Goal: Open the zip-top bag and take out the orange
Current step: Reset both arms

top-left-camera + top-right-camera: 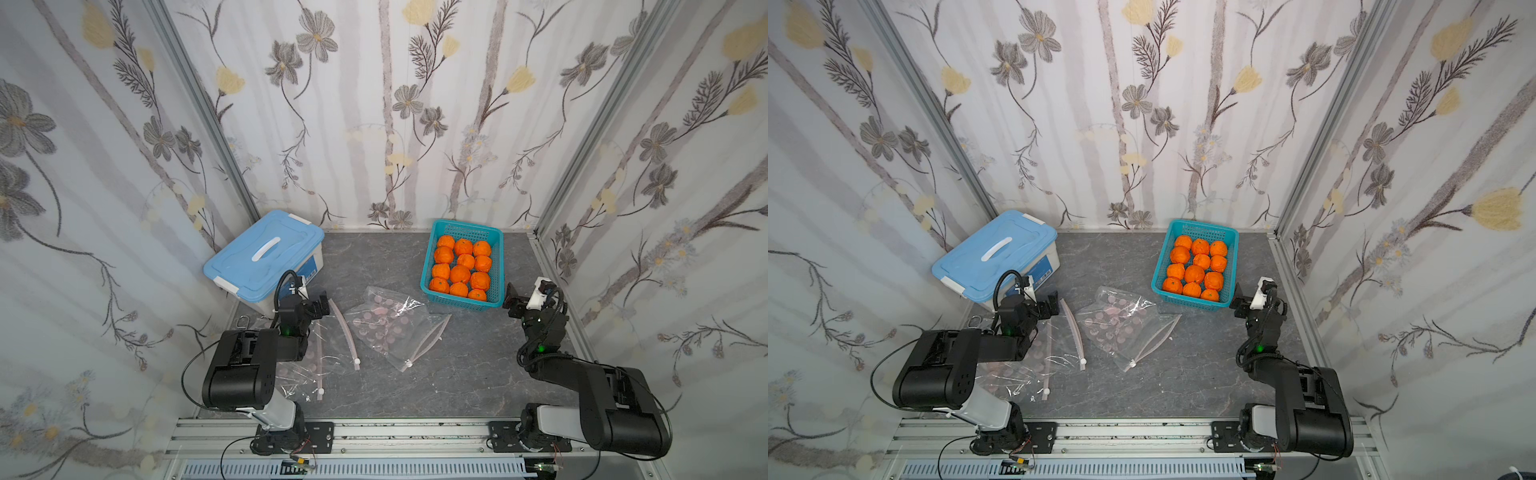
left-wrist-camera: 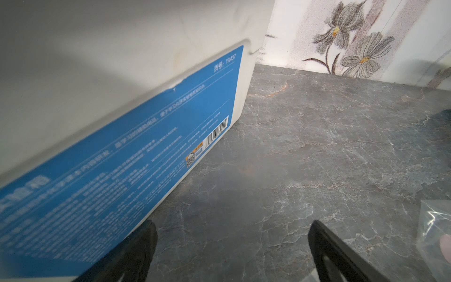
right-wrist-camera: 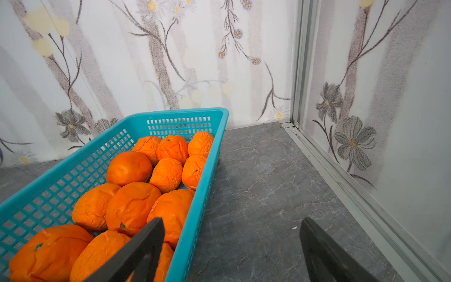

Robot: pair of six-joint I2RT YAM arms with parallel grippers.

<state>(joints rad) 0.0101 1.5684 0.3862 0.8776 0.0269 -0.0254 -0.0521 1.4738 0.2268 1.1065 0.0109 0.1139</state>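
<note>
A clear zip-top bag (image 1: 386, 324) with pink dots lies flat mid-table, its zipper strip (image 1: 430, 334) towards the right arm. Nothing orange shows inside it. More such bags (image 1: 328, 353) lie under my left arm. Several oranges (image 1: 460, 274) fill a teal basket (image 1: 426, 266) at the back right. My left gripper (image 1: 320, 305) is open and empty over bare table, next to the white box (image 2: 122, 73). My right gripper (image 1: 510, 297) is open and empty at the basket's near right corner. In the right wrist view one finger (image 3: 146, 241) overlaps the oranges (image 3: 131, 207).
A white storage box with a blue lid (image 1: 266, 257) stands at the back left, close to my left gripper (image 2: 231, 234). Flowered walls close in the back and both sides. An aluminium rail (image 3: 341, 183) runs along the right edge near my right gripper (image 3: 231, 232).
</note>
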